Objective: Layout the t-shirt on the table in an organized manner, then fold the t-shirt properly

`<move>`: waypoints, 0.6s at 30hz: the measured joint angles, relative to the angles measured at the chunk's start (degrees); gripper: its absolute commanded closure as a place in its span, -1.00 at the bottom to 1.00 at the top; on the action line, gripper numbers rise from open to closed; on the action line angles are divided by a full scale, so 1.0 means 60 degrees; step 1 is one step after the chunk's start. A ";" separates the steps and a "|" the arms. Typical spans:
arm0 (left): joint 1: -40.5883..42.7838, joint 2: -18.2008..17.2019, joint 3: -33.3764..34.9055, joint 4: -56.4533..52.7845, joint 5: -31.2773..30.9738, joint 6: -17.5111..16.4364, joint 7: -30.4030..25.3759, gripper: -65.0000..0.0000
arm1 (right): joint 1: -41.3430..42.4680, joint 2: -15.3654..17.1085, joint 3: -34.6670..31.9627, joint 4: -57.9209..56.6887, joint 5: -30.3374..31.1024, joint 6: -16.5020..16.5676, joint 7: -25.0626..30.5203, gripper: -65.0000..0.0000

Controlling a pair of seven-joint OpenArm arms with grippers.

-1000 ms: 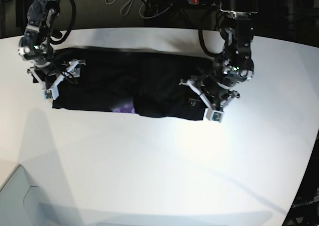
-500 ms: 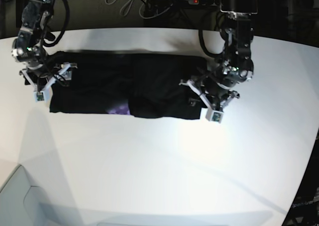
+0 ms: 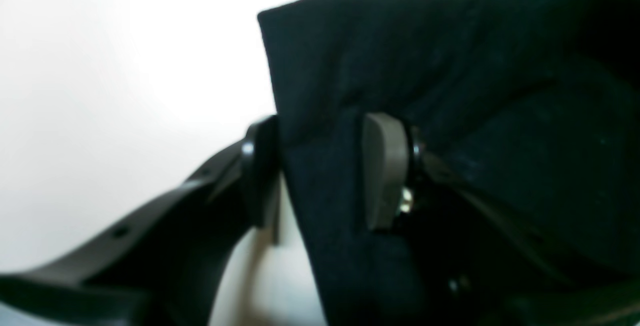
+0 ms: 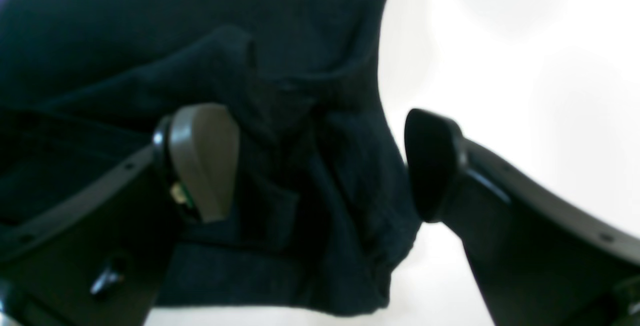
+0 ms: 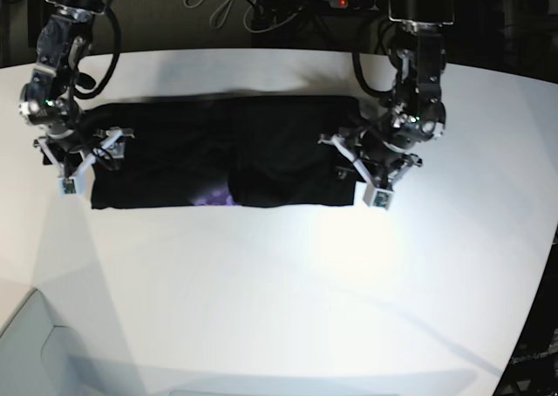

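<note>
- Fingers (image 3: 382,171) of the left gripper (image 3: 320,173), in the left wrist view, stood either side of a thick folded edge of the t-shirt (image 3: 450,66), part open over the black cloth; the white table (image 3: 125,66) lay beyond.
- Right wrist view: the right gripper (image 4: 320,163) had its jaws spread wide, one grey pad on the bunched, creased black fabric (image 4: 300,66), the other over bare table (image 4: 525,41), holding nothing.
- Base view: the t-shirt (image 5: 227,152) lay as a long black band across the far part of the table (image 5: 288,300), a sliver of purple print (image 5: 214,197) at its near edge, the right gripper (image 5: 83,156) at one end, the left gripper (image 5: 366,165) at the other.
</note>
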 measured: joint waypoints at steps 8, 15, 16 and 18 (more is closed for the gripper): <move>-0.0007 -0.0062 0.0015 0.0004 -0.0004 -0.0004 -0.0015 0.19 | 0.0492 0.0018 0.0004 -0.1151 0.0066 -0.0015 0.0124 -0.60; 0.0000 -0.0066 -0.0004 0.0000 -0.0004 -0.0007 -0.0015 0.19 | 0.0619 0.0106 0.0011 -0.1665 0.0215 -0.0011 0.0419 -0.60; 0.0000 -0.0066 -0.0004 0.0000 -0.0004 -0.0007 -0.0015 0.19 | 0.0619 0.0102 0.0011 -0.1676 0.0211 -0.0011 0.0433 -0.60; -0.0004 -0.0066 -0.0004 0.0000 -0.0007 -0.0007 -0.0015 0.19 | 0.0616 0.0095 0.0029 -0.1676 0.0215 -0.0011 0.0444 -0.59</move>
